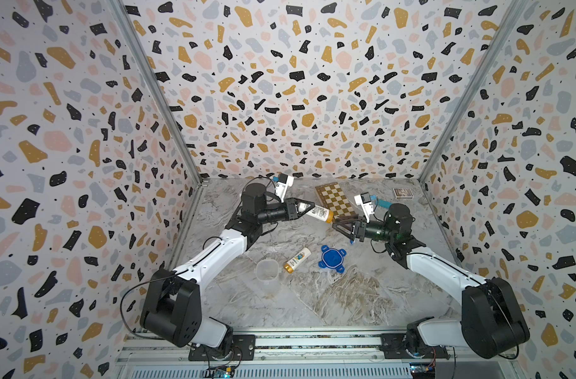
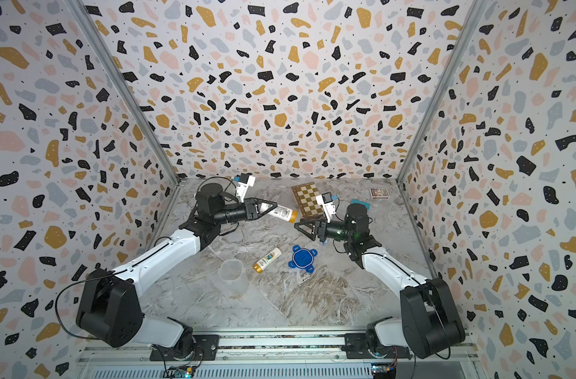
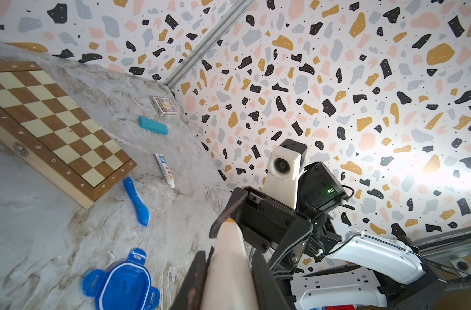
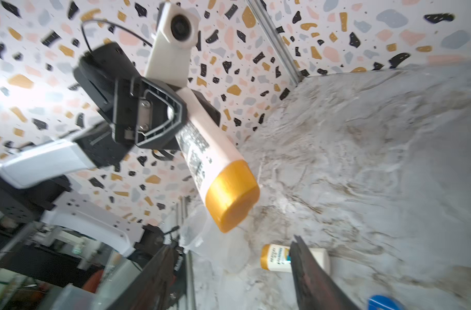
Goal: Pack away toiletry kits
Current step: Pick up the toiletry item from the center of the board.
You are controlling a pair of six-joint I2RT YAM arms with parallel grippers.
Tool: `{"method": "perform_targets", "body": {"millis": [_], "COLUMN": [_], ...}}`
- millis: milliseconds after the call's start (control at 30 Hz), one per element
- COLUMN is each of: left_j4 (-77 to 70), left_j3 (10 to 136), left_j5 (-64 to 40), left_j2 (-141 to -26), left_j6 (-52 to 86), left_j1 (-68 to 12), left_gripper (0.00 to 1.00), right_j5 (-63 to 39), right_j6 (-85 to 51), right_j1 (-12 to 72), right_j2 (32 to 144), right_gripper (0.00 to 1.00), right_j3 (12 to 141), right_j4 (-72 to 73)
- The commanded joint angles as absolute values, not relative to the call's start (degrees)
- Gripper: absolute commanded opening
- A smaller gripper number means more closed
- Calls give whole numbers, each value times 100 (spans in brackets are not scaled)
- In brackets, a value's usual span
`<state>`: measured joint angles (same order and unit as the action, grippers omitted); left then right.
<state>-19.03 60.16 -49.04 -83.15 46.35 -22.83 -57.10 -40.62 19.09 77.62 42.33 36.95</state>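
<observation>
Presently logged, raised off the table (image 1: 312,295):
- held bottle (image 1: 319,212): white, gold-orange cap. Clamped by the end opposite the cap in left gripper (image 1: 311,205). Body running out beyond the fingertips, cap foremost and tilted slightly downward, clear of the surface.
- right gripper (image 1: 335,225): jaws spread wide in its wrist view, nothing between them. Tips just beside the cap of the held bottle; contact not discernible.

Lying on the table:
- second bottle (image 1: 298,260): on its side between clear container (image 1: 266,270) and blue lid (image 1: 332,259), near both, well apart from either gripper.
- toothbrush (image 3: 136,201): slim, blue, flat on the marble by a corner of the chessboard (image 3: 54,120).
- tube (image 3: 164,170): tiny, white-blue, just beside the toothbrush, on the wall side.
- teal block (image 3: 152,125) and card box (image 3: 165,106): farther back, toward the rear corner, near each other.
</observation>
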Motion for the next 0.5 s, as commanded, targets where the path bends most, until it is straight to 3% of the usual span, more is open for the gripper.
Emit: {"method": "perform_targets", "body": {"millis": [0,200,467], "left_j4": [-2907,-3742,-4250], "left_j3": [5905,5789,5602], "left_j5": [-5055,-5222,-5359], "left_j2": [-8243,-8361,-8452], "left_j6": [4863,5544,6038], "left_j1": [-2253,-2255,-2257], "left_gripper": [2,2,2], "right_j5": [-6001,-5702,-5454], "right_j6": [-5997,-7285,-8346], "right_j1": [1951,2238,2361], "right_j2": [7897,8454,9113], "right_gripper": [65,52,46], "right_j3": [4200,4271,4420], "right_j4": [5428,6721,8413]}}
